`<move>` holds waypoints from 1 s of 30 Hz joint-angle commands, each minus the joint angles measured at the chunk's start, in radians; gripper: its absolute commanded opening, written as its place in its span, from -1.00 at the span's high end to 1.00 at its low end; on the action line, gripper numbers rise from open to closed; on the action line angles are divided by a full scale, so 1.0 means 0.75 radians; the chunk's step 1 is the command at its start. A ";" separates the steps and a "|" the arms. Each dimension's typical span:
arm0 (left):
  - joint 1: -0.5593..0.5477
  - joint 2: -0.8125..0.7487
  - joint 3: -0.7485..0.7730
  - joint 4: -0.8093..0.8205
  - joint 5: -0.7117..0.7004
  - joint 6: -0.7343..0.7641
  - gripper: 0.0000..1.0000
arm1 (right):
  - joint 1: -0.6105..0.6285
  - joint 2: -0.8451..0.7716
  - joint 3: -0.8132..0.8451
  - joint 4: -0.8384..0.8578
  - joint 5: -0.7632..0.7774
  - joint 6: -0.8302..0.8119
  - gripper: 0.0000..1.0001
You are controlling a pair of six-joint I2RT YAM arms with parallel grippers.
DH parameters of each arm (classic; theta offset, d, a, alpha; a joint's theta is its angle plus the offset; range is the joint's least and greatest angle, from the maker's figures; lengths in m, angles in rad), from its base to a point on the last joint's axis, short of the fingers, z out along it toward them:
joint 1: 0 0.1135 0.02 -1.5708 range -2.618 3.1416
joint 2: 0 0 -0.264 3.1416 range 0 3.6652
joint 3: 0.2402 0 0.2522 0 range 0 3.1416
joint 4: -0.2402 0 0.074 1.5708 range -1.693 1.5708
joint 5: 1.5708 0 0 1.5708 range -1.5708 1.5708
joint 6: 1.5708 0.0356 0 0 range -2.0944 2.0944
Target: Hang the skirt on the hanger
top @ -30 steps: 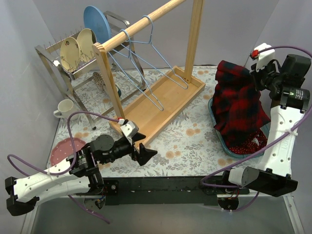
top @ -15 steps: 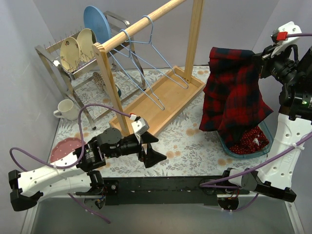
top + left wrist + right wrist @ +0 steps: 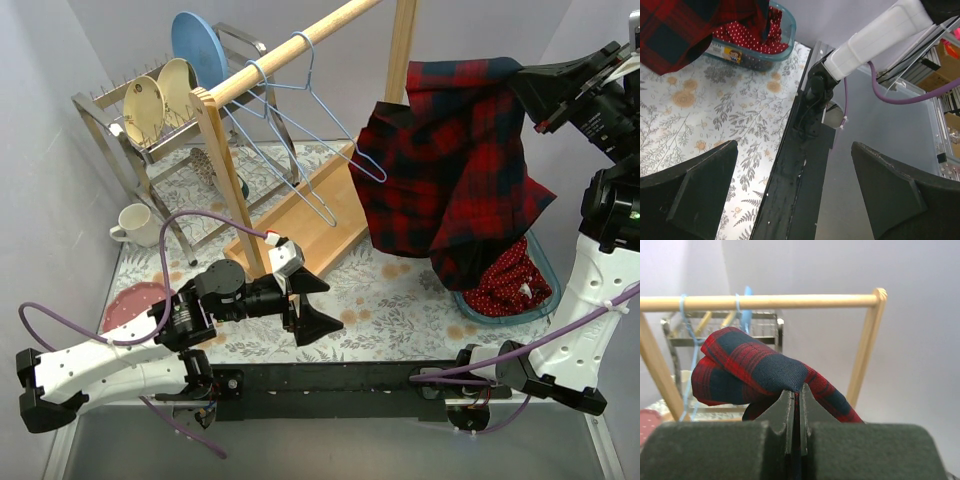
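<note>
The red and navy plaid skirt (image 3: 455, 160) hangs high in the air from my right gripper (image 3: 520, 80), which is shut on its upper edge. In the right wrist view the cloth (image 3: 765, 372) is pinched between the jaws, with my right gripper (image 3: 800, 395) facing the wooden rail (image 3: 760, 301). Two light blue wire hangers (image 3: 300, 130) hang on that rail (image 3: 290, 50), left of the skirt. My left gripper (image 3: 308, 303) is open and empty, well above the table's front, pointing right. In the left wrist view my left gripper (image 3: 795, 190) is over the table's front edge.
A teal bin (image 3: 535, 290) with red dotted cloth (image 3: 505, 285) sits at the right under the skirt. The wooden rack base tray (image 3: 310, 225) lies mid-table. A dish rack (image 3: 160, 110) with plates, a white mug (image 3: 135, 222) and a pink plate (image 3: 125, 305) are at the left.
My right gripper has lifted the skirt out of the bin and carried it up and left toward the rail. My left gripper moved a little right and forward.
</note>
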 commanded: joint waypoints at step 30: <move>-0.008 0.039 -0.143 0.098 -0.084 -0.208 -0.96 | 0.766 -0.389 -1.704 0.360 0.045 -0.275 0.87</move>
